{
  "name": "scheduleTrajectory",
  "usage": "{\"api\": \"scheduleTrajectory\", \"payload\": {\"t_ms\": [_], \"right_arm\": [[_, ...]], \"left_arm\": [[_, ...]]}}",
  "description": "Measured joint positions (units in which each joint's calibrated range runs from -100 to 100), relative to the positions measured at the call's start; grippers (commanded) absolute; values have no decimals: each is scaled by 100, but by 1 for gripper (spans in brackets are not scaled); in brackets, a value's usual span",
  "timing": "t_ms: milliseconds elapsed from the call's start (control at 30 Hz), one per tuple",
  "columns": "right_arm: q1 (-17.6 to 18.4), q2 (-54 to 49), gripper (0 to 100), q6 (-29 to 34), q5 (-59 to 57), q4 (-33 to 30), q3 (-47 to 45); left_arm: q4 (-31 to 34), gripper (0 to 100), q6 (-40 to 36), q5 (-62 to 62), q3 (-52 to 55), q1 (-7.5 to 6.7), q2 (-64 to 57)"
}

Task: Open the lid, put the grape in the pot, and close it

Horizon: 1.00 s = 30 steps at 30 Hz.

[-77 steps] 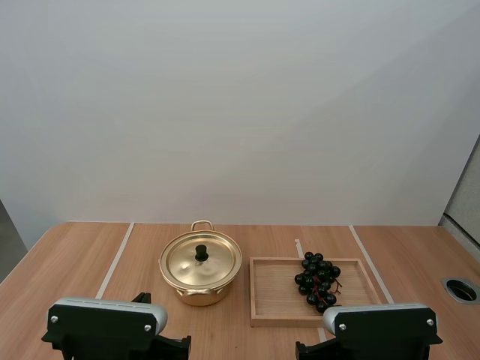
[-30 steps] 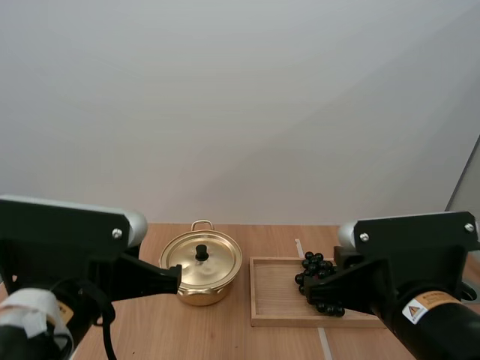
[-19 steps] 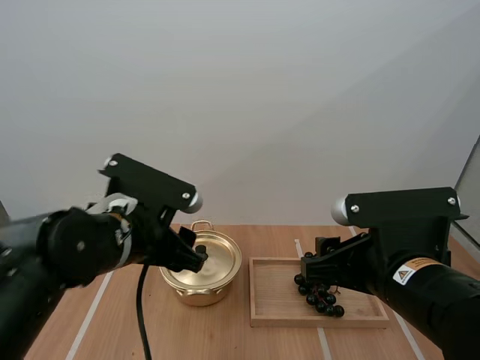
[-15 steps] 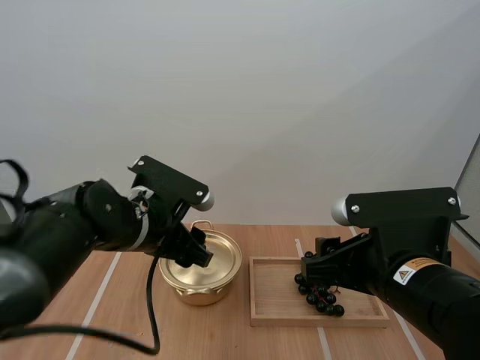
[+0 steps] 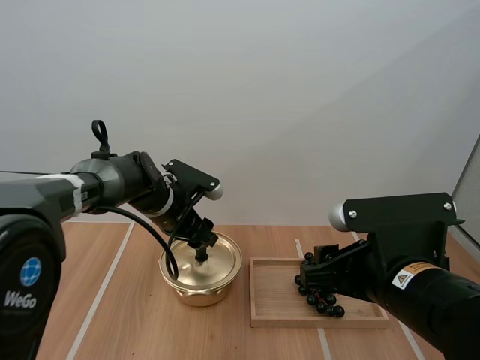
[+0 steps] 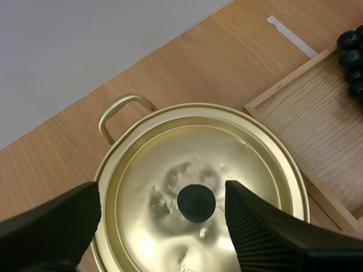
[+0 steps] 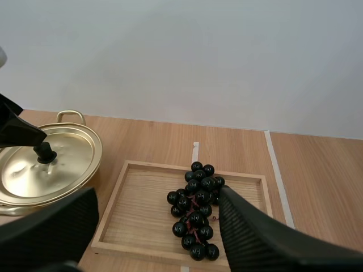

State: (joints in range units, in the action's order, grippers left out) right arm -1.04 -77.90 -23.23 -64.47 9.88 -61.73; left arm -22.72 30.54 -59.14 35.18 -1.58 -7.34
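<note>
Left gripper (image 6: 161, 195): fingers stood spread either side of the knob (image 6: 196, 203), clear gaps in the wrist view. The lid (image 6: 238, 153) sat on the pot (image 5: 196, 294). Right gripper (image 7: 157, 199): open above the wooden tray (image 7: 139, 187), where the grapes (image 7: 195, 211) lay ungripped.

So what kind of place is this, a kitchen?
Likely a robotics lab bench, not a kitchen: robot arms reach over a wooden table with taped lines, bearing a lidded pot and a tray of grapes.
</note>
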Motion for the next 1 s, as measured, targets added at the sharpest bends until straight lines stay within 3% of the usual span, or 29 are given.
{"api": "scheduleTrajectory", "payload": {"t_ms": [200,633,700,767,867,1000], "right_arm": [[0,0,100,0,-34,0,0],[0,0,100,0,-65,0,0],[0,0,100,0,-65,0,0],[0,0,100,0,-87,0,0],[0,0,100,0,-160,0,0],[0,0,100,0,-183,0,0]], "left_arm": [[0,100,9,36,-52,-135,290],[190,100,9,120,-96,-137,725],[190,75,9,-11,-96,-137,752],[190,41,9,-146,-96,-137,788],[203,0,9,-365,-96,-137,828],[192,0,9,-418,-108,-137,828]]}}
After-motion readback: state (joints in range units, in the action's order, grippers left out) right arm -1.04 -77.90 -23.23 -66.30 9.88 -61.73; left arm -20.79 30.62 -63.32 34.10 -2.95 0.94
